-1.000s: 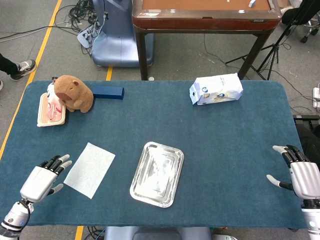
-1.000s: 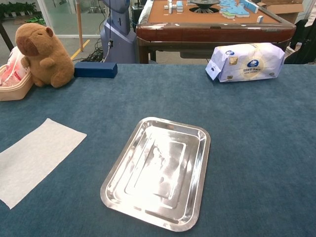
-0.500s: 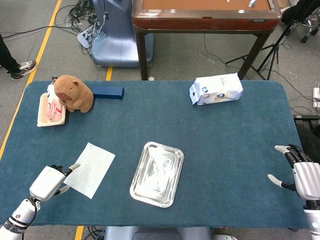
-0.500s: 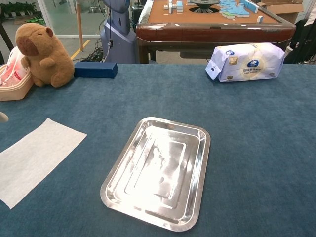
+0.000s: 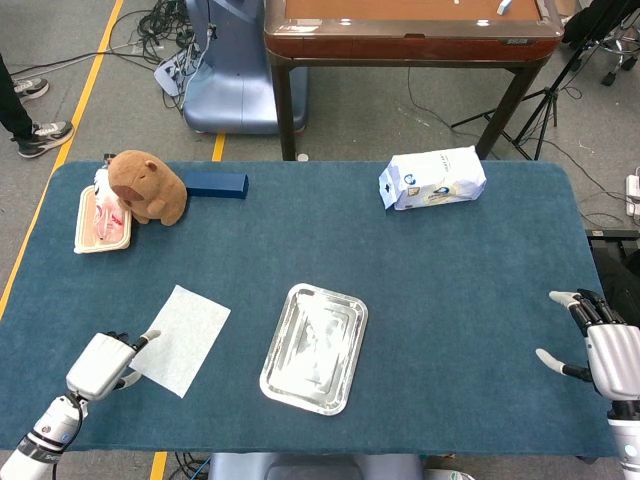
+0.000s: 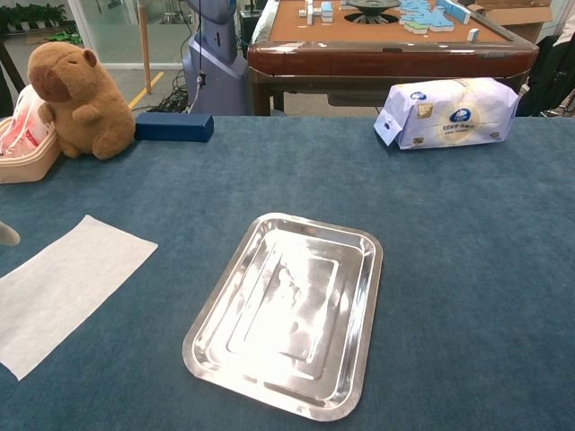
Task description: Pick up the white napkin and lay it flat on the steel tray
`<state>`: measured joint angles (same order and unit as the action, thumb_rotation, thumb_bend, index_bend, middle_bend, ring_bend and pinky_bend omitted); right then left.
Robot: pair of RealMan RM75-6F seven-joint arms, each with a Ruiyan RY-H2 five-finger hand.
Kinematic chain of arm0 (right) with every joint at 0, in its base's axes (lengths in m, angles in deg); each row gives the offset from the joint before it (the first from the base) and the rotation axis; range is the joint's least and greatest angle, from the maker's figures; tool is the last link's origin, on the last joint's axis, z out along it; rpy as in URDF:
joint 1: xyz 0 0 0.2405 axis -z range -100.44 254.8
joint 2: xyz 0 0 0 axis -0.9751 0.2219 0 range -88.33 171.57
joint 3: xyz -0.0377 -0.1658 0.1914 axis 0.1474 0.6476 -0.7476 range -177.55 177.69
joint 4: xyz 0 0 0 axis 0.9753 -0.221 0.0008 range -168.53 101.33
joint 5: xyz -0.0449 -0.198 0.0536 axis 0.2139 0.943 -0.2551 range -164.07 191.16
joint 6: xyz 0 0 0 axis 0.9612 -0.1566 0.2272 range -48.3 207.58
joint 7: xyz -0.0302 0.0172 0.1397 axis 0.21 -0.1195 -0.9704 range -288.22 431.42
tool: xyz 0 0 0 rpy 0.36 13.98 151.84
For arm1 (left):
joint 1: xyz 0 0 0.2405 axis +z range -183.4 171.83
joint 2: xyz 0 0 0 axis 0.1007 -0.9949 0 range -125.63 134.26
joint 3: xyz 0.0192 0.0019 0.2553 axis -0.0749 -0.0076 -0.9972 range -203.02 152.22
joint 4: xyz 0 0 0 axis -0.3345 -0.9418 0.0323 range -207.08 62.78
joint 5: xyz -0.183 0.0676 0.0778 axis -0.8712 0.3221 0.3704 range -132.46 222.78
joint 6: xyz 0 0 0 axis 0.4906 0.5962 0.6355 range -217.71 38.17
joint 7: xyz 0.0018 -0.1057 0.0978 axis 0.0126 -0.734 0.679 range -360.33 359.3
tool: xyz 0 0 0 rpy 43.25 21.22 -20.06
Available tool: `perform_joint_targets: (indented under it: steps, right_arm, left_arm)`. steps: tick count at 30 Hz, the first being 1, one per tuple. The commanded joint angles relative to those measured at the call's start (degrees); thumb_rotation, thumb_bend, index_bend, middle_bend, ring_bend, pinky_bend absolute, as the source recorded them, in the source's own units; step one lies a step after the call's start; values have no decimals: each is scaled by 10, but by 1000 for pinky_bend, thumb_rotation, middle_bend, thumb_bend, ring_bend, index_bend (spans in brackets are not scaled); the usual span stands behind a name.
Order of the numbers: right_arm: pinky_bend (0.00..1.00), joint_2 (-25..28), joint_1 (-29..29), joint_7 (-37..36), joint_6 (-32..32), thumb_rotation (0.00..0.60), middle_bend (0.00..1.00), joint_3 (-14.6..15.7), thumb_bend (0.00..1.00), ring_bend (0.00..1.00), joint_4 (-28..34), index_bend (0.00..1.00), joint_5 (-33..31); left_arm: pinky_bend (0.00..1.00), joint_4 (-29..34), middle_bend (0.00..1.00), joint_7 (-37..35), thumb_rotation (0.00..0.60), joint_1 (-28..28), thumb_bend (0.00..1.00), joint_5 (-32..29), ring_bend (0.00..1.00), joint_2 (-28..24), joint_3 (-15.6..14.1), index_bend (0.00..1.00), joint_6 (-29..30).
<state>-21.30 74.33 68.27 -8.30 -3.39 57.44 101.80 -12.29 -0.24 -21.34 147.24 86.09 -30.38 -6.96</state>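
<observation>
The white napkin [image 5: 180, 338] lies flat on the blue table [image 5: 450, 290], left of the empty steel tray [image 5: 314, 348]; the chest view shows both, napkin [image 6: 67, 285] and tray [image 6: 287, 310]. My left hand [image 5: 104, 364] is at the napkin's near-left edge, holding nothing, with one fingertip reaching to the paper's border. In the chest view only a pale fingertip [image 6: 7, 235] shows at the left frame edge. My right hand [image 5: 604, 345] hovers at the table's right edge with fingers spread and nothing in it.
A brown plush capybara [image 5: 148, 187] leans on a basket of packets [image 5: 100, 220] at the far left, next to a dark blue box [image 5: 215, 185]. A tissue pack [image 5: 432, 178] lies at the far right. A wooden table [image 5: 410, 35] stands beyond.
My left hand has turned and lowered toward the napkin's near-left edge, its spread fingers drawn in to one extended tip. The right hand, napkin and tray have barely moved.
</observation>
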Motion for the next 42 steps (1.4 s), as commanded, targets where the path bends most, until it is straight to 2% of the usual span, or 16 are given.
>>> perform_joint_targets:
  steps: [1,14,34,42]
  right_arm:
    - [363,0,0,0,0,600,289,0,0,172,1,247,0]
    - [363,0,0,7,4,600,289,1,0,172,3,247,-3]
    - [363,0,-1,12,9,600,289,0,0,172,4,247,-6]
    - [363,0,-2,12,11,600,289,0,0,172,4,247,-8]
  left_arm:
    - [733,-14,920,-5,600,1,24,-6,657,9,-2,292,-5]
    - [733,-64,924,-17,600,6,24,-23,658,31,-10,345,-17]
    - [730,-69,895,-20,600,5,24,-29,645,37,-18,474,-22]
    - [730,-70,892,-21,600,4,109,-30,642,40,-17,493,-18]
